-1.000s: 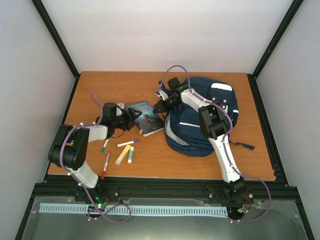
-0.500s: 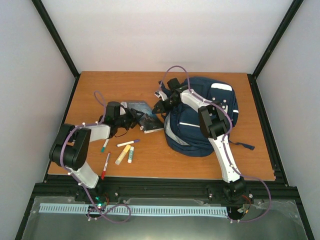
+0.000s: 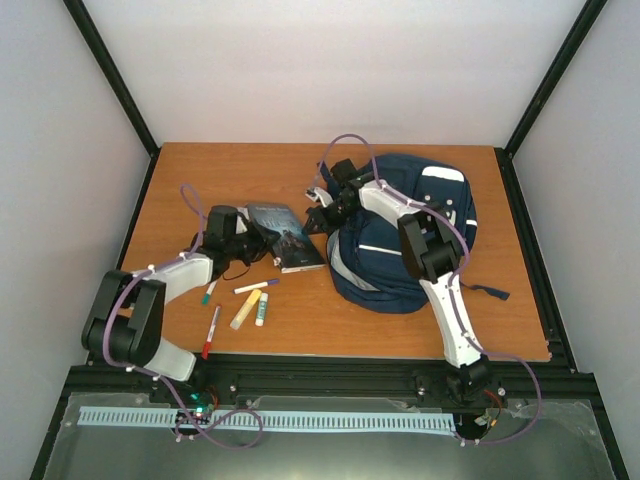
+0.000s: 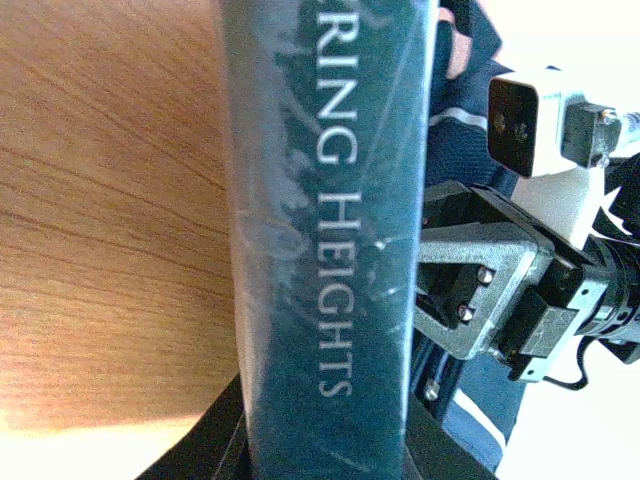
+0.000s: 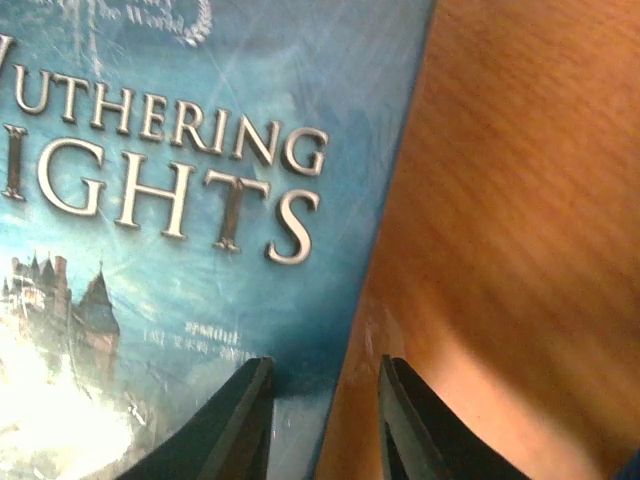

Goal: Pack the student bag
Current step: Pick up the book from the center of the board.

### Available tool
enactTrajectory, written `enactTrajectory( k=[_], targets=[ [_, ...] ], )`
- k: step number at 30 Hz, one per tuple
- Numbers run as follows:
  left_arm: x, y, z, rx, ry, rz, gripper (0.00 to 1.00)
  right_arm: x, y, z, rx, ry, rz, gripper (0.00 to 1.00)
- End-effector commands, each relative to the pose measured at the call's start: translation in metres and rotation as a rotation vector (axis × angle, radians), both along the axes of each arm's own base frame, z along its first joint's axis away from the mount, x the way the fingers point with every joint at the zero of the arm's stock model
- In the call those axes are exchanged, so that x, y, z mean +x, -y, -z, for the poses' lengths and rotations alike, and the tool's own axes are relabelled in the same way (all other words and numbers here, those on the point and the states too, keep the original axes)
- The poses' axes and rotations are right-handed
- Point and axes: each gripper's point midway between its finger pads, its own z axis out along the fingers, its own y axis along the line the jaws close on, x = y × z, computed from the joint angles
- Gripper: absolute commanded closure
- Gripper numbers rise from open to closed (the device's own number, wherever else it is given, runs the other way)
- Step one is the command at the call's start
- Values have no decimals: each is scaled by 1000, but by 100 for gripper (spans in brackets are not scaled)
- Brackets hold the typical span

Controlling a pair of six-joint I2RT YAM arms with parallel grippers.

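Observation:
The student bag [image 3: 405, 250], navy with white stripes, lies at the table's right centre. Left of it is a teal paperback, "Wuthering Heights" [image 3: 287, 236]. My left gripper [image 3: 254, 241] is shut on the book's spine [image 4: 320, 200], which fills the gap between its dark fingers [image 4: 215, 425]. My right gripper [image 3: 318, 217] is at the book's far right edge, beside the bag. In the right wrist view its jaws [image 5: 325, 400] stand open astride the cover's edge [image 5: 180, 250], one finger [image 5: 240, 420] over the cover and the other over bare wood.
Loose pens lie near the front left of the table: a purple-capped marker [image 3: 256, 286], a yellow one [image 3: 245, 309], a white glue stick [image 3: 260, 311], a red pen [image 3: 212, 330] and a green-tipped pen [image 3: 210, 292]. Black frame posts border the table [image 3: 200, 180].
My left gripper has closed on the book's spine and has barely moved. The book has shifted slightly left. My right gripper's jaws have opened.

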Motion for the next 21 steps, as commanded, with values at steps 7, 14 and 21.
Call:
enactTrajectory(
  k=[7,14,21],
  targets=[
    [-21,15,-146,20,426,168,99,1,77,-179,117,350,20,48],
    [-69,51,-157,80,505,431,99,-54,139,-248,110,635,-30,26],
    [-127,84,-153,122,570,727,99,-149,155,-260,162,772,-255,10]
  ],
)
